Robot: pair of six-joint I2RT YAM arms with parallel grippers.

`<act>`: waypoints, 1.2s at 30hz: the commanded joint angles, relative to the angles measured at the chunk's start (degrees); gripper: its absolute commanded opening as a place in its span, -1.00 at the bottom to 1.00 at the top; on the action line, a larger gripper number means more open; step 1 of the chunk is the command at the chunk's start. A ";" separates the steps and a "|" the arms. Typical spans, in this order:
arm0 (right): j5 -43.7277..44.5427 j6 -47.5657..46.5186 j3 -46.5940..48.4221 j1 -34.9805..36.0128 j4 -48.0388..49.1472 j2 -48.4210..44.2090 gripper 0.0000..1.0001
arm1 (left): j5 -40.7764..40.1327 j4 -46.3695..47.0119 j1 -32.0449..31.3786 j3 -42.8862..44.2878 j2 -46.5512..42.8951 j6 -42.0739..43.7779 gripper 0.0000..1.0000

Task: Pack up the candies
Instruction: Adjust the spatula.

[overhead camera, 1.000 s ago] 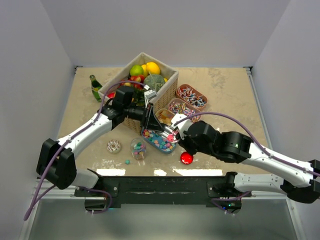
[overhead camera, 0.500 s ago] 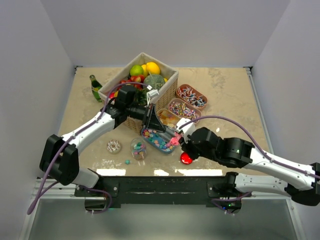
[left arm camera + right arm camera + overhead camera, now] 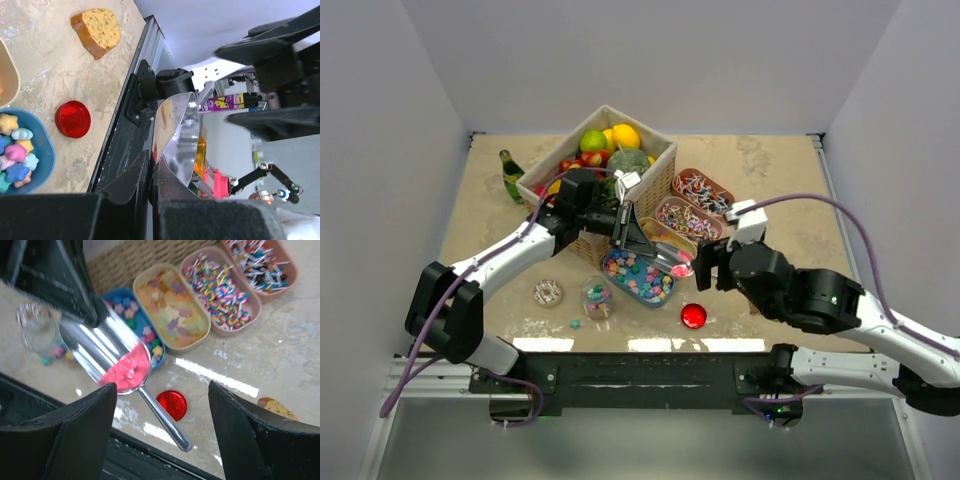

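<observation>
A metal scoop [image 3: 107,352] carries a pink star candy [image 3: 125,369]. My left gripper [image 3: 151,165] is shut on the rim of the scoop [image 3: 177,135] and holds it above the blue tray [image 3: 638,277] of pastel candies. My right gripper [image 3: 162,440] is open, its fingers on either side of the scoop's handle and clear of it. Seen from above, the right gripper [image 3: 703,265] sits just right of the scoop [image 3: 658,252]. A small glass jar [image 3: 596,296] with a few candies stands left of the blue tray.
Trays of yellow gummies [image 3: 172,310] and striped sweets [image 3: 220,290] lie beside a further pink tray [image 3: 260,262]. A red lid [image 3: 693,316], a doughnut [image 3: 547,292], a loose candy [image 3: 574,323], a green bottle [image 3: 511,175] and a fruit basket [image 3: 655,185] are nearby. A bread slice [image 3: 272,407] lies right.
My right gripper has opened, let go of the scoop handle and drawn back to the right. The left gripper keeps hold of the scoop, now slightly farther right.
</observation>
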 commanded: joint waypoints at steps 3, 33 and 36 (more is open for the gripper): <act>19.35 24.72 11.96 -0.34 -11.59 1.91 0.62 | -4.42 8.29 1.12 2.31 -0.85 -11.84 -1.00; 26.39 24.57 0.73 -6.84 38.18 7.99 0.30 | -18.49 22.63 2.09 -2.88 -10.61 -37.60 -1.00; 26.57 22.47 -2.43 -6.84 43.81 7.02 0.05 | -18.58 24.03 2.09 -4.90 -11.05 -40.58 -1.00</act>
